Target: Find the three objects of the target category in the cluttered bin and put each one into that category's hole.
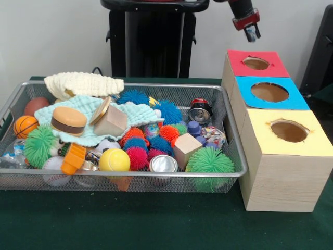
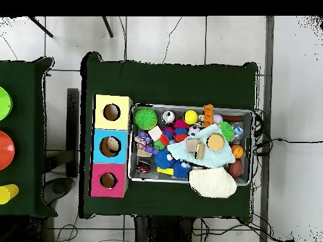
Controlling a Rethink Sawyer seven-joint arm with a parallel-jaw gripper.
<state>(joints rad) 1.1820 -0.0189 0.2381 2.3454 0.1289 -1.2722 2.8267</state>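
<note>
The table (image 1: 104,224), draped in dark green cloth, is lying bare along its near edge. The wire-mesh bin (image 1: 229,151) is sitting packed to the rim, touching the wooden box (image 1: 281,182), whose three round holes are opening upward through red, blue and yellow tops. A cream knitted cloth (image 1: 83,83) is spilling over the bin's far rim. Spiky rubber balls (image 1: 209,161), a wooden block (image 1: 186,148) and a tin (image 1: 163,164) are crowding inside. The gripper (image 1: 252,33) is hanging above the red hole; I cannot tell whether it is clenched.
</note>
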